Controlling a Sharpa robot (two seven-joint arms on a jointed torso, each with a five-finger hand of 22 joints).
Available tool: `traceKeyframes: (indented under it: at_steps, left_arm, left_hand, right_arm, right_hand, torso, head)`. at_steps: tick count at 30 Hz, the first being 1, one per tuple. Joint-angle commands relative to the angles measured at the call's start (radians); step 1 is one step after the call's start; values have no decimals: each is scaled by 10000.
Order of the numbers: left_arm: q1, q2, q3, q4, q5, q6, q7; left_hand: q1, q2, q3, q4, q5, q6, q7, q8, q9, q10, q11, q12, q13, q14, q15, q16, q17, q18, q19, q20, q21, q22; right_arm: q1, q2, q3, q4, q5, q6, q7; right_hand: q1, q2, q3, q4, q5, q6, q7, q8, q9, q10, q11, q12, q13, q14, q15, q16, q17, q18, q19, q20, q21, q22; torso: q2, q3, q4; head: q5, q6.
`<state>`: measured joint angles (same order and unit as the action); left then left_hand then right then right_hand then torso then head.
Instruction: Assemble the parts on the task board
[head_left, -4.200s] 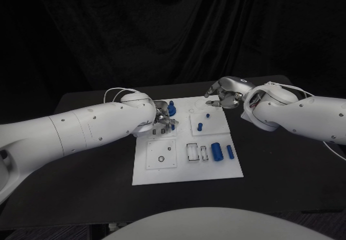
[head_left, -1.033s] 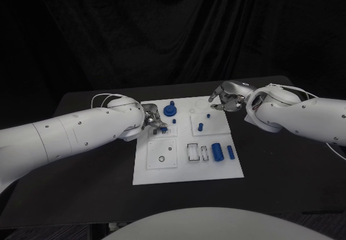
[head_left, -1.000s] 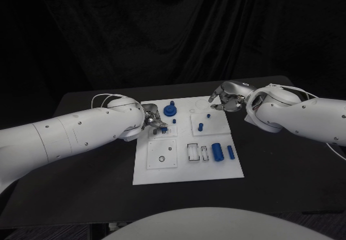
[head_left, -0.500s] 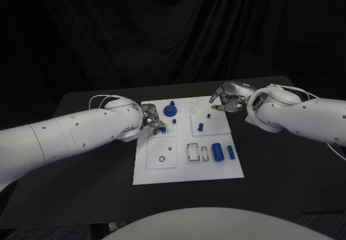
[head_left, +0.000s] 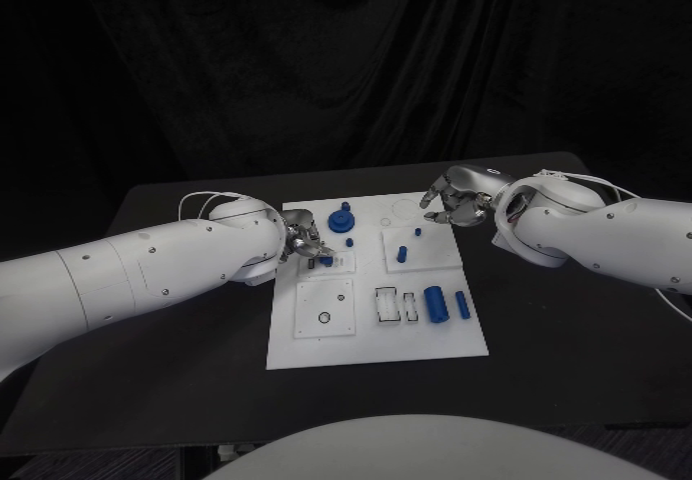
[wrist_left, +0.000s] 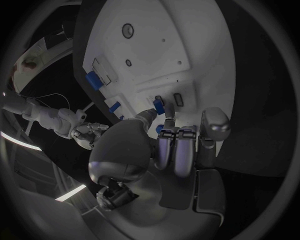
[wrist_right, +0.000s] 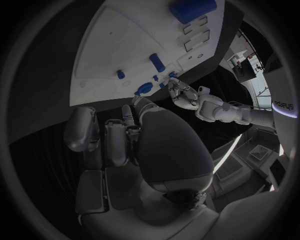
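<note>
I judged my left hand (head_left: 304, 246), pinching a small blue part (wrist_left: 159, 106), was seating it in the task board (head_left: 433, 335)'s left slots, needing careful alignment, while my right hand (head_left: 454, 197) hovered curled, holding nothing I could see.

You are looking at two arms wearing smooth, glossy white shells, thick and rounded, each tapering toward its wrist. Small dark screw heads are dotting the left arm (head_left: 144, 270) along its casing, and a few more are showing on the right arm (head_left: 606, 235). Thin white cables are looping out near each wrist, at about 12 o'clock above the shells. Each arm is ending in a silver metallic robot hand: the left robot hand (head_left: 307, 243) and the right robot hand (head_left: 450, 196), with segmented fingers (wrist_left: 176, 150) and a bulging, polished palm housing.
</note>
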<state>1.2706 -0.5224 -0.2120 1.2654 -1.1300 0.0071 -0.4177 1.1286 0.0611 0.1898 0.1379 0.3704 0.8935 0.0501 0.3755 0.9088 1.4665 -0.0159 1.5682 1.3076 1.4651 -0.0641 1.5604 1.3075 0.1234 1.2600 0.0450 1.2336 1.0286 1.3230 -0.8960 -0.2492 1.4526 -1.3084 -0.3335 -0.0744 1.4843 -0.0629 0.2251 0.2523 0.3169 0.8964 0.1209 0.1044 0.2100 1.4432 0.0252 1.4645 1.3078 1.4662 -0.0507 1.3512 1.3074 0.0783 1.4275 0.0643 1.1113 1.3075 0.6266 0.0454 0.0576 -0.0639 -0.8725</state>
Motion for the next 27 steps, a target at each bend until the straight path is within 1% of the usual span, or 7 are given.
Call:
traceKeyframes:
  at_steps: [1, 6, 13, 18, 27]
  left_arm:
    - [-22, -16, 9, 55, 20, -69, 161]
    - [-32, -43, 9, 89, 20, -40, 141]
    - [-56, -62, 9, 125, 20, -2, 109]
    - [-70, -69, 9, 98, 20, -2, 89]
    - [-90, -94, 9, 100, 20, -12, 78]
  left_hand:
    - [-29, -34, 62, 17, 53, 85, -19, -48, 5, 1043, -65, 26, 2632, 896, -85, -50, 2285, -4, -12, -51, -43, -6]
    - [-30, -49, 98, -3, 64, 94, -21, -55, 18, 1043, -67, 26, 2632, 889, -86, -57, 2271, 0, -22, -51, -60, -21]
    - [-30, -49, 98, -3, 64, 94, -21, -55, 18, 1043, -67, 26, 2632, 889, -86, -57, 2271, 0, -22, -51, -60, -21]
    - [-31, -52, 129, -14, 70, 95, -21, -64, 25, 1043, -68, 26, 2632, 891, -87, -55, 2275, 0, -22, -52, -63, -18]
    - [-32, -54, 162, -25, 76, 94, -21, -75, 32, 1043, -68, 26, 2632, 885, -87, -62, 2262, 3, -30, -52, -76, -29]
  right_arm:
    - [-28, -11, 9, -1, -19, 114, -188]
    - [-33, -7, 9, -6, -19, 132, -197]
    - [-42, 1, 9, -11, -19, 165, -213]
    - [-45, -3, 9, -15, -19, 195, -233]
    - [-48, -5, 9, -21, -19, 257, -270]
  right_hand:
    - [96, -1, 62, -23, 30, 33, 13, -46, -12, -64, -10, -48, 830, 377, 50, -55, 86, 127, -55, -21, -24, 1397]
    - [99, -2, 64, -26, 30, 34, 13, -48, -12, -69, -10, -52, 824, 376, 50, -59, 82, 128, -56, -21, -29, 1396]
    - [111, -5, 74, -37, 27, 36, 13, -55, -14, -85, -11, -67, 801, 372, 48, -71, 69, 131, -62, -22, -48, 1391]
    - [115, -4, 79, -40, 28, 38, 14, -58, -15, -95, -11, -77, 787, 368, 48, -84, 55, 135, -70, -22, -74, 1384]
    - [125, -3, 92, -49, 32, 41, 14, -65, -17, -105, -9, -88, 772, 365, 48, -94, 45, 140, -80, -23, -105, 1376]
  torso:
    - [2, -6, 5]
    - [10, -5, -4]
    - [-1, 5, -1]
    - [-2, 5, 6]
    - [5, 3, -14]
  head:
    - [-7, -2]
    - [14, -2]
    - [21, -2]
    - [21, -2]
    - [34, -2]
